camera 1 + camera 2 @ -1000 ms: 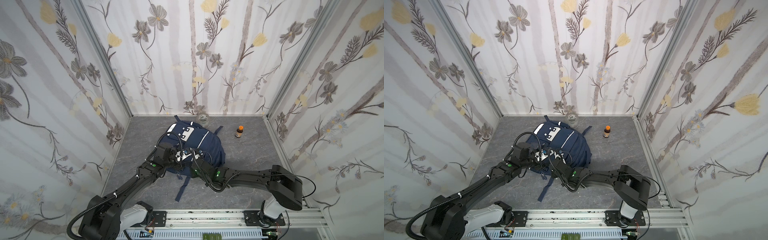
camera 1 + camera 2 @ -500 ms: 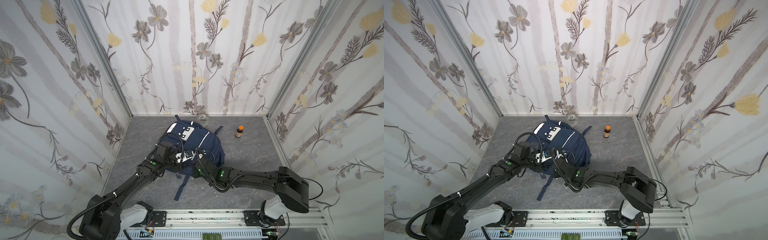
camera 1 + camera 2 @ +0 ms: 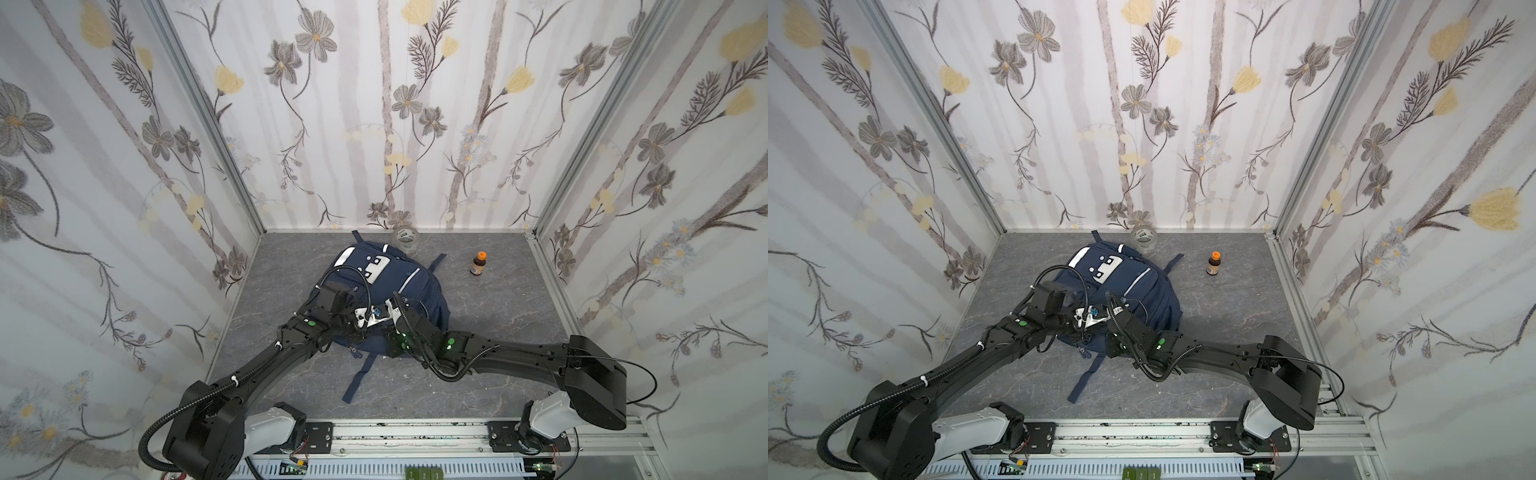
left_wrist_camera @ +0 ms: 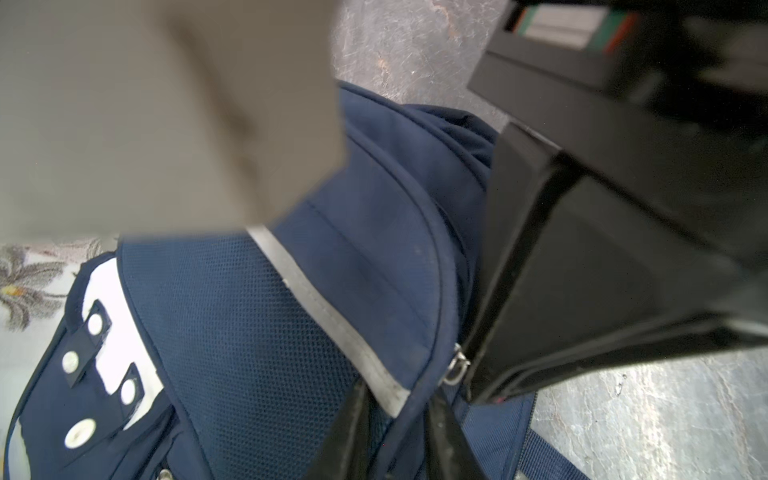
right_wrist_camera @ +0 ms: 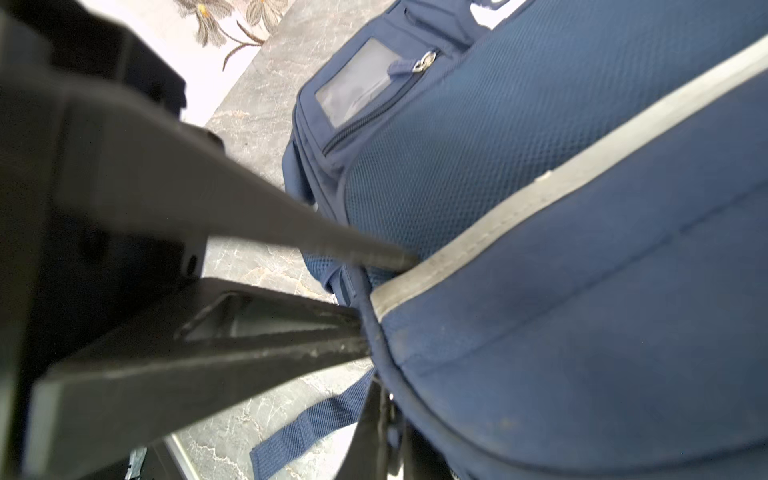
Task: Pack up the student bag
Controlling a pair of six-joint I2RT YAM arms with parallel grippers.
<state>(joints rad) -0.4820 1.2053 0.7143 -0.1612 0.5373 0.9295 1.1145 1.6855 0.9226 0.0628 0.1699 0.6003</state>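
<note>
The student bag (image 3: 415, 286) (image 3: 1144, 282), navy with white patches and a grey stripe, lies front side up on the grey floor. Both grippers meet at its near edge. My left gripper (image 3: 368, 322) (image 3: 1086, 320) (image 4: 397, 409) is shut on the bag's piped seam where the grey stripe (image 4: 332, 324) ends. My right gripper (image 3: 390, 308) (image 3: 1111, 308) (image 5: 390, 419) is shut on something thin at the same rim, beside a metal zip ring (image 4: 455, 370). What sits between its fingers is hidden. The right wrist view shows the left fingers (image 5: 374, 253) straddling the seam.
A small brown bottle with an orange cap (image 3: 478, 264) (image 3: 1213, 264) stands right of the bag. A clear jar (image 3: 405, 239) (image 3: 1144, 240) sits at the back wall behind the bag. A loose navy strap (image 3: 361, 374) trails toward the front rail. Flowered walls close in three sides.
My left gripper has closed onto the bag's seam. The right gripper closed fully earlier in the second and has shifted slightly along the near edge.
</note>
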